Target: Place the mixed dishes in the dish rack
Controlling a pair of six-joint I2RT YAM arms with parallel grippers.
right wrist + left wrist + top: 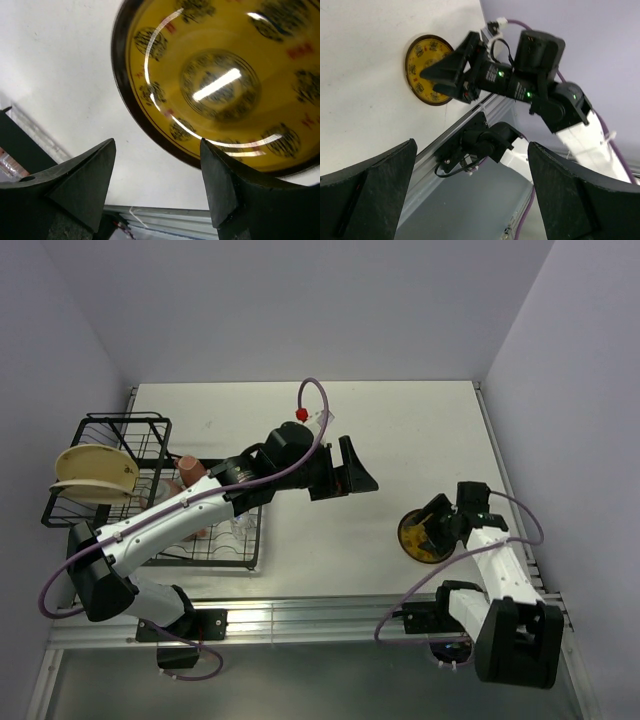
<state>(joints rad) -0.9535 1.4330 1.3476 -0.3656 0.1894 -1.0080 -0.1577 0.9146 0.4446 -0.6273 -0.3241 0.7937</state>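
The right jaws are spread and hold nothing. They hang low over the yellow-and-dark ornate plate [415, 546] [220, 85], which lies flat on the counter [420, 430] at the right side, well apart from the dish rack [105, 420]. In the right wrist view the plate's dark rim crosses the gap between the two fingers, so we are lined up on its edge, not its middle.

We judge the step in hand to be picking up this plate. A flat plate offers little to grab, so we would set one finger over the rim and work the other under its lip. We would close firmly before lifting. The glaze looks slick, so a shallow pinch could let the plate slide or drop. Once it is clear of the counter, tipping it on edge should suit the rack's slots.

The left jaws are spread wide and empty in the air above the middle of the counter, facing the right arm [495, 560]. They sit between the plate and the rack, so we must pass the plate to them or steer around them. The left arm [180, 510] lies across the rack's grid base and hides much of it. A cream plate [90, 472] stands in the raised basket end, with a pink mug [190, 472] near it.
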